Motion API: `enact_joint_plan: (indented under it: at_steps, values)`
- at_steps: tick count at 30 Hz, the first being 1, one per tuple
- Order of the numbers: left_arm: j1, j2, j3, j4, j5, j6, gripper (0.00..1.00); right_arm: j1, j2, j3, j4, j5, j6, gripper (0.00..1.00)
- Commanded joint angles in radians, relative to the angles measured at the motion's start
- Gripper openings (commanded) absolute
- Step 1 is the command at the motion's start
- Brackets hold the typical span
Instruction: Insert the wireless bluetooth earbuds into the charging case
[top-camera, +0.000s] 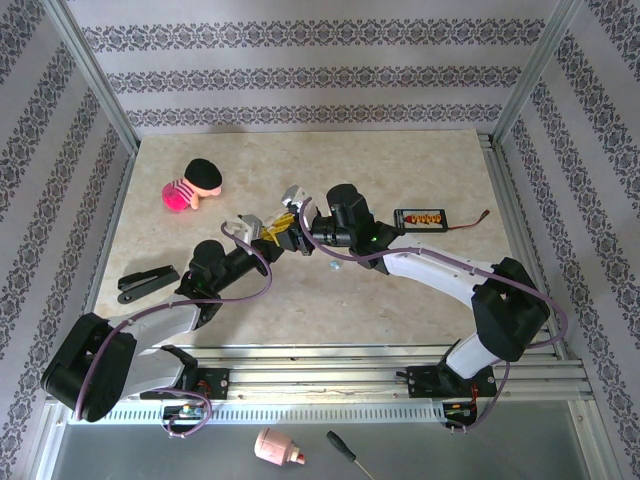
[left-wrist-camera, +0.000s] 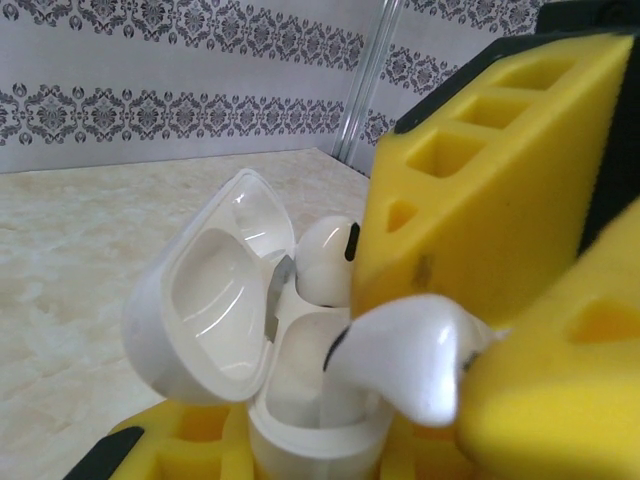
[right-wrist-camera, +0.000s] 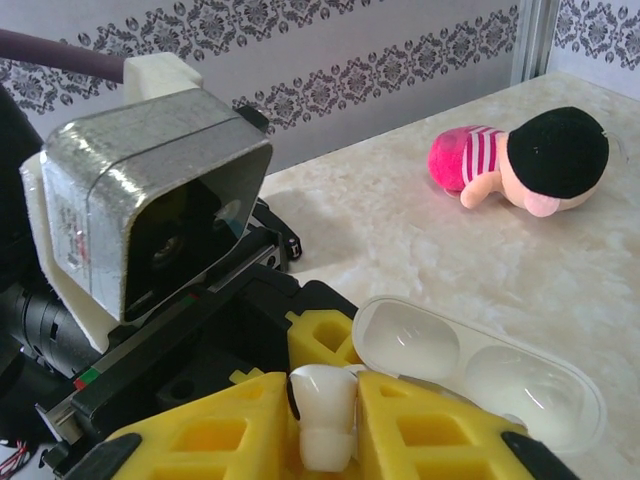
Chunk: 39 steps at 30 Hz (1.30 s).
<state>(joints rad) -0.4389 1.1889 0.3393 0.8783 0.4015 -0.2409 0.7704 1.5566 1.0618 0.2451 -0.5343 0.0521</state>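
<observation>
Right gripper, with its yellow block fingers, is clenched on a small glossy white plastic earbud. On my right wrist view the fingers press against it from both sides.

On the left wrist view I see that same earbud at the open mouth of a white pebble-shaped plastic charging case. I cannot tell whether it touches the rim. A second white earbud sits upright in the case just behind it, its rounded head above the rim. The hinged lid stands open, tilted back to the left.

Left gripper is clamped on the base of the case, with a yellow finger on either side of it.

From the overhead camera I see both grippers meeting tip to tip over the middle of the beige marbled worktop. A soft pink doll with black hair lies on the worktop, well apart, towards the far left.
</observation>
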Motion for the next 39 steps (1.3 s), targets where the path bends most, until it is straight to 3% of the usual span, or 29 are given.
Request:
enact_joint_plan:
  at_steps: [1,4,10,17,21,24,33,39]
  values:
    - [-0.008,-0.027,0.044,0.074,0.008,0.002,0.08,0.010,-0.005,-0.008,-0.045,-0.014,0.003,0.29]
    - [-0.008,-0.021,0.036,0.094,0.020,0.000,0.08,0.010,-0.019,-0.010,-0.043,-0.003,0.021,0.34]
    - [-0.008,-0.016,0.030,0.101,0.024,0.007,0.08,-0.004,-0.080,-0.019,-0.040,0.029,0.047,0.54]
    - [-0.008,-0.011,0.029,0.109,0.038,0.013,0.08,-0.029,-0.144,-0.052,-0.029,0.055,0.057,0.66]
    - [-0.008,-0.004,0.027,0.110,0.042,0.025,0.08,-0.032,-0.150,-0.056,-0.026,0.099,0.076,0.83]
    - [-0.008,0.003,0.032,0.112,0.046,0.023,0.08,-0.032,-0.125,-0.042,-0.046,0.085,0.072,0.89]
    - [-0.008,-0.001,0.036,0.119,0.085,0.020,0.08,-0.034,-0.065,-0.015,-0.073,0.083,0.086,0.91]
    - [-0.008,0.001,0.035,0.126,0.116,0.026,0.08,-0.048,-0.063,-0.013,-0.071,0.112,0.127,0.85]
